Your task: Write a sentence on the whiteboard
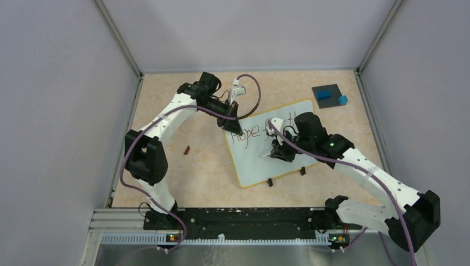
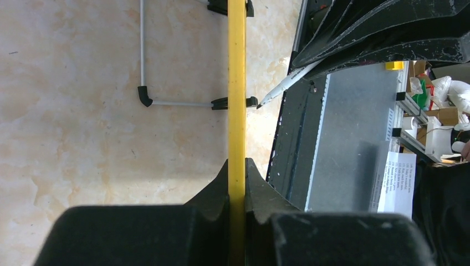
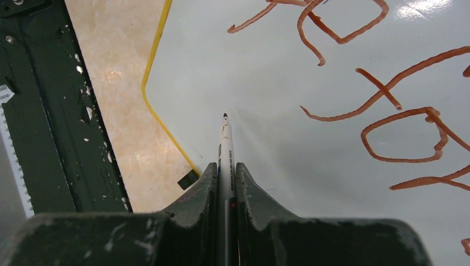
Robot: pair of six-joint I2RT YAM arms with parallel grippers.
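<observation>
Near the middle of the table [image 1: 194, 177], a little toward its right edge, the whiteboard [image 1: 260, 166] is lying askew, its two black feet pointing at the near edge. The left fingers [image 2: 213, 194] are pinching the board's thin yellow rim at the corner nearest the far-left of the table, closed flat on both faces. The right fingers [image 3: 202, 194] are clamping a slim white marker [image 3: 224, 141], whose dark tip is pointing down at bare white surface; whether it is touching cannot be told. The sentence [image 1: 246, 134] is showing as reddish-brown strokes across the far part of the board, partly hidden under the right arm in the top view.

Judging by its thinness, the board is likely behaving as a light, stiff, glossy sheet that will be sliding or pivoting under pen pressure unless pinned, so holding it by the rim, clear of the writing face, is looking sound. The marker is looking smooth and narrow, so a grip on its barrel above the tip, as now, is probably giving the best control.

Open white is lying on the near half of the board, bounded by the rounded yellow corner just beside the tip. A small reddish piece [image 1: 187, 149] is resting toward the left edge, well apart, and a dark studded plate [image 1: 327, 94] with blue bricks [image 1: 343, 100] is sitting near the far-right corner.
</observation>
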